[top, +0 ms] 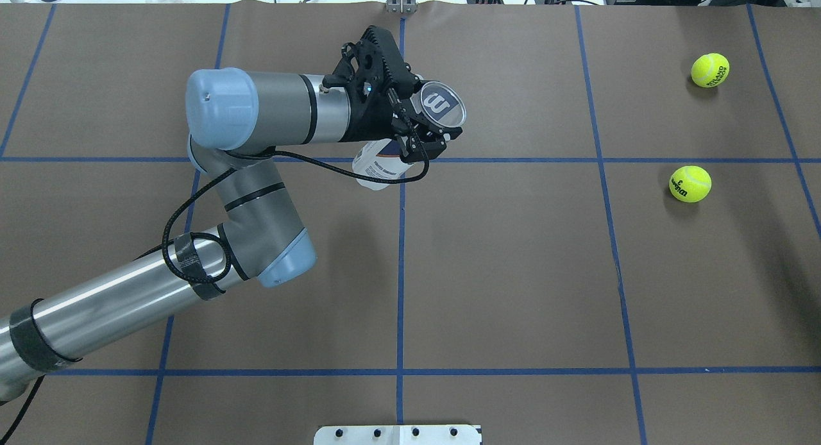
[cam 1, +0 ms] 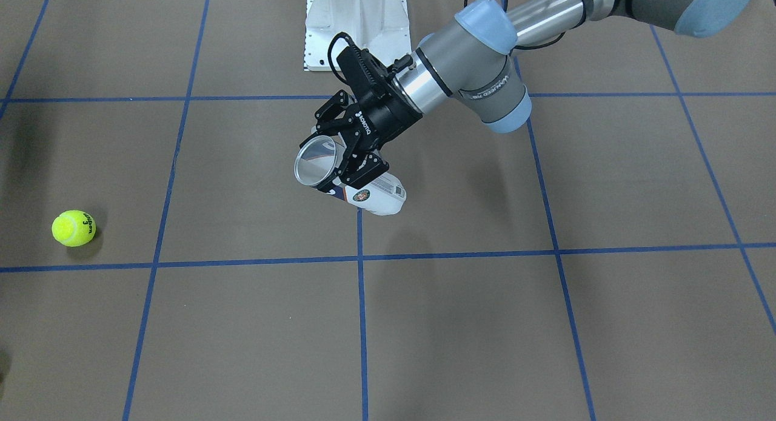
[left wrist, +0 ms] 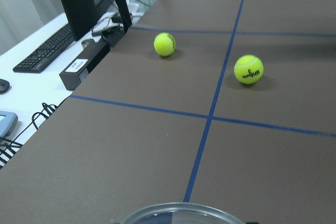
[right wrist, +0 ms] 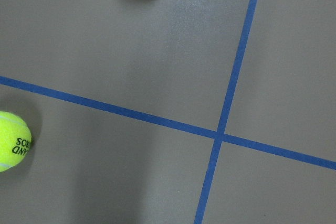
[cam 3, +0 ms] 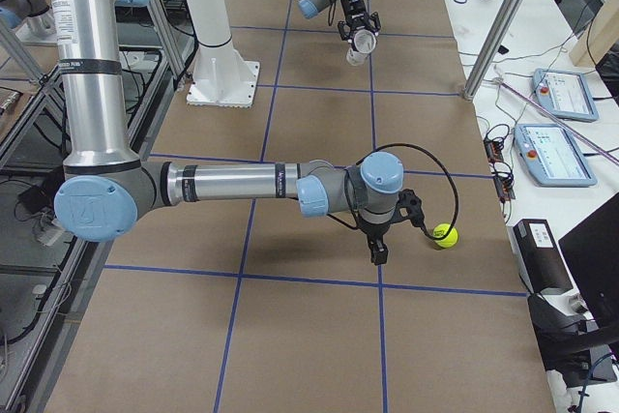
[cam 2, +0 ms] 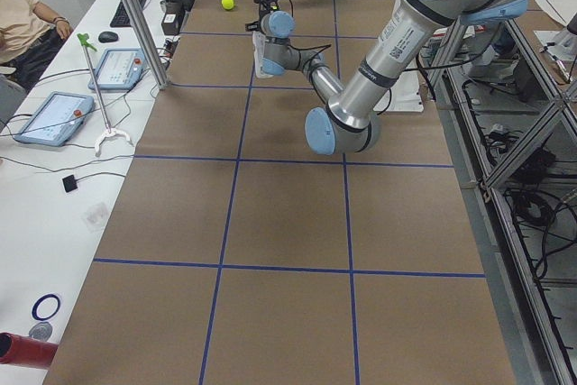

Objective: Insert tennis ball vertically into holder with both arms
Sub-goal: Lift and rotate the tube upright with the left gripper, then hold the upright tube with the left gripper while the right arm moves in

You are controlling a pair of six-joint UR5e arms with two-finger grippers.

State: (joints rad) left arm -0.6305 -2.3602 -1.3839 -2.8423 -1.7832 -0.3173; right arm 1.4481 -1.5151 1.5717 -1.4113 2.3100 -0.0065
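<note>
Holder (cam 1: 379, 196): is being held off the counter (cam 1: 485, 324), tilted, near the middle and towards the far side, with its rim (left wrist: 178, 211) pointing away from the robot.
Left tool (cam 1: 344, 147): is being pressed onto the holder's wall just behind the rim.
Right tool (cam 3: 379, 250): is being shown by the side view only, low and just beside the tennis ball (cam 1: 74, 228); it is spread.
Tennis ball: is being left on the counter at the right, well apart from the holder.
Step in hand: the holder is probably being turned upright to be set down.
Doing it well: the ball should be pinched across its middle from above, and the holder turned mouth-up beneath it.
Count: two balls are being shown, the second ball (top: 710, 70) lying farther off; one holder; two tools.
</note>
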